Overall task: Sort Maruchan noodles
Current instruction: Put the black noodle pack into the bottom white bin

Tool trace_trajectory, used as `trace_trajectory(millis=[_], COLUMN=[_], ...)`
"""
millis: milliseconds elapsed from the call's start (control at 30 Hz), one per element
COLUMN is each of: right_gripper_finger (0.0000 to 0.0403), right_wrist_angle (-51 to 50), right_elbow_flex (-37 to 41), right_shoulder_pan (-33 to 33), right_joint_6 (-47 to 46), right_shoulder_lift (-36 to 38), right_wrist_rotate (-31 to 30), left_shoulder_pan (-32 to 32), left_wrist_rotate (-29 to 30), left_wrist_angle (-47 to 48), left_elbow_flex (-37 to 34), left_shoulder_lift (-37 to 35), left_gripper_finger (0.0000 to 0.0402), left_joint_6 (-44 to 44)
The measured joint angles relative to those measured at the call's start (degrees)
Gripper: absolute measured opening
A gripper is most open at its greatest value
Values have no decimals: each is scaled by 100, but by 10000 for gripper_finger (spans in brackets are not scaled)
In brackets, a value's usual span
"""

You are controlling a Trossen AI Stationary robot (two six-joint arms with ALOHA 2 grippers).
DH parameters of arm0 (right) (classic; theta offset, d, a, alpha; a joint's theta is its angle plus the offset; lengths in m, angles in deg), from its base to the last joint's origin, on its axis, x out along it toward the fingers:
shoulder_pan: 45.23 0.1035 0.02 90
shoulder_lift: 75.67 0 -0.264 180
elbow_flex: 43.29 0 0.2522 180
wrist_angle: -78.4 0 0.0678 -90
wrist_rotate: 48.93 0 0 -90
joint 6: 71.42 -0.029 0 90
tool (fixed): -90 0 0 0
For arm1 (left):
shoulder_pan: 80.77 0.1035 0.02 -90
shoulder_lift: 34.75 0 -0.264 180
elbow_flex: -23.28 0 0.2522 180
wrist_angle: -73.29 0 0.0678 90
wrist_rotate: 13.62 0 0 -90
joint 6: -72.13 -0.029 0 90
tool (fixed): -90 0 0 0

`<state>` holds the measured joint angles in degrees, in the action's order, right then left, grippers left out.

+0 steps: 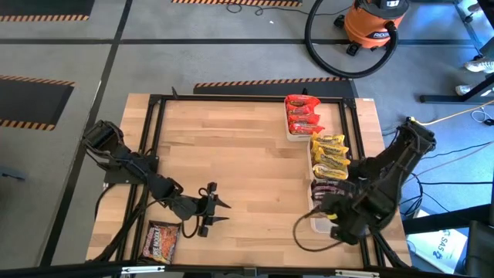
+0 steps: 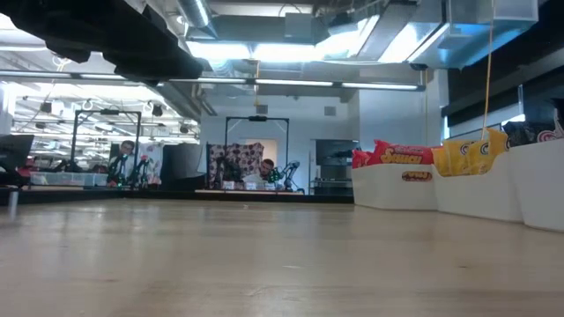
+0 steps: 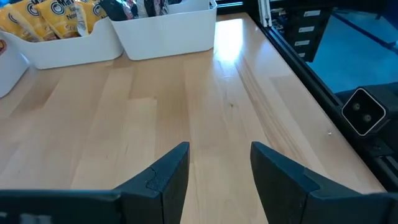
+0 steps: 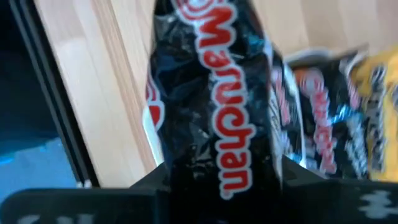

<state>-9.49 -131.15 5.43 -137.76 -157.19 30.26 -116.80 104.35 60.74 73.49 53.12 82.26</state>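
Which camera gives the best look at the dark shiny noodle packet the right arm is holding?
The right wrist view: the dark shiny plastic Maruchan packet fills it, its red lettering readable, held in the right gripper. The high view hides it behind the right arm, over the white trays. The low and left wrist views do not show it.

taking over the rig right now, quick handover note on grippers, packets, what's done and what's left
Right gripper: shut on a dark Maruchan packet, over the nearest white tray.
Left gripper: open, empty, low over bare table.
Done: red packets in the far tray, yellow packets in the middle tray, some dark packets in the near one.
Left: release the held packet; one loose red-orange packet lies at the table's near-left corner.
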Motion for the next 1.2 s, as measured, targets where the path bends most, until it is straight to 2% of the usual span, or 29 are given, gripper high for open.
trace_trajectory(millis=[167,867,1200], right_gripper_finger=[99,99,99], right_wrist_angle=[16,429,1420], right_elbow_flex=[544,1606,2190], right_shoulder_pan=[313,296,296], right_joint_6=[-416,-383,-346], right_shoulder_lift=[163,167,167], right_wrist_rotate=[33,-10,-40], left_shoulder_pan=[0,0,0], left_wrist_rotate=[2,4,4], left_wrist_angle=[-7,-28,-28], left_elbow_flex=[0,0,0], left_shoulder_lift=[2,2,2], left_gripper_finger=[165,165,165], left_joint_6=[0,26,26])
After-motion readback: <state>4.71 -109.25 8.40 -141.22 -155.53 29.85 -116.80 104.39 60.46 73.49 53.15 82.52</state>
